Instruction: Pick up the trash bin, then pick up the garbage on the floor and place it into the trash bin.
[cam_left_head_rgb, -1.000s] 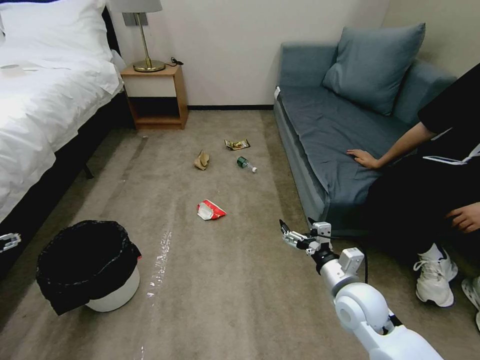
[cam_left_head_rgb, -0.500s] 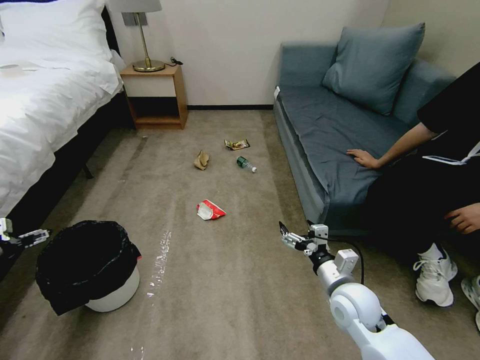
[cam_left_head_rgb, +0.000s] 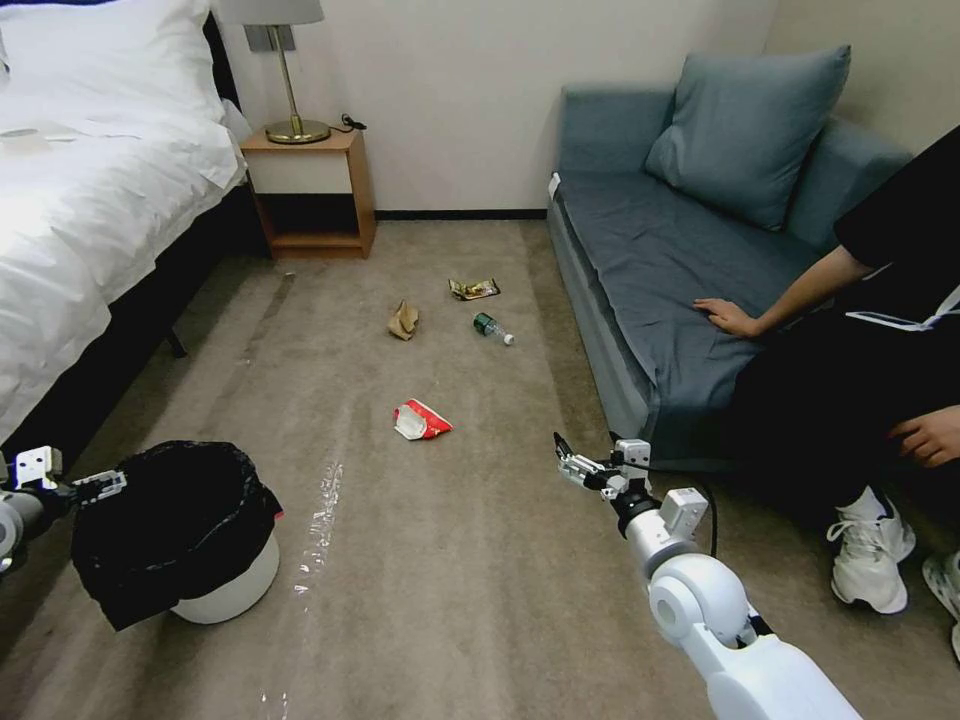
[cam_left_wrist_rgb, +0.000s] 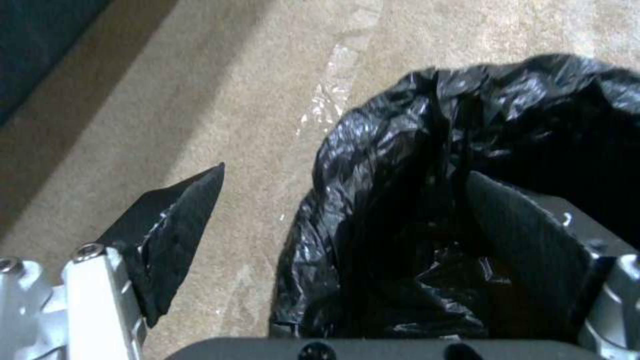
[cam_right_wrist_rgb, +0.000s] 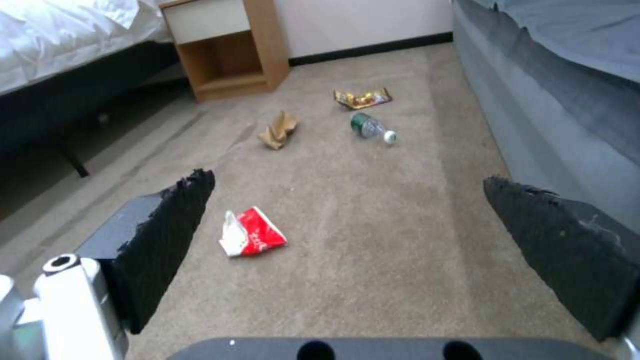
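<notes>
Both left gripper (cam_left_wrist_rgb: 347, 220) fingers (cam_left_wrist_rgb: 173, 225) spread wide, straddling the trash bin (cam_left_head_rgb: 215, 580) bag rim.

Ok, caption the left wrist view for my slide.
Open left pincer straddling the black-bagged rim of the trash bin on carpet.

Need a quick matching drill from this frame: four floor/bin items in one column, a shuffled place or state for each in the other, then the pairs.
Things:
1. trash bin
2. red-and-white packet
3. plastic bottle
4. gold-brown wrapper

Places or states:
A. litter piece farthest from the robot, nearest the back wall
B. lying on its side, white cap toward the sofa
C. upright by the bed, left gripper open at its bag rim
D. litter piece closest to the open right gripper

Pairs: 1-C, 2-D, 3-B, 4-A
</notes>
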